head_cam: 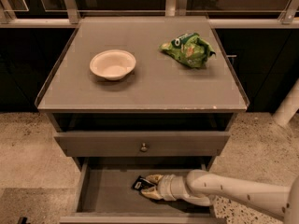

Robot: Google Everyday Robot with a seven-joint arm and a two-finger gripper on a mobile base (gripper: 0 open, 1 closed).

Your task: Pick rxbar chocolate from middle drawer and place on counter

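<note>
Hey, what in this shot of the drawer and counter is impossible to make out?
Camera view:
- rxbar chocolate: its right end is hidden by the tool, which sits inside the middle drawer; wrapper text too small.
- middle drawer: right floor hidden by the arm; front cut off by the bottom edge.
- green bag on the counter: print too small to read.

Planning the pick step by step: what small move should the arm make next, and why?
Likely lift the rxbar chocolate now: the gripper is low in the middle drawer, right against the rxbar chocolate, which lies on the drawer floor, and the gripper has closed on it. The counter is above.
</note>
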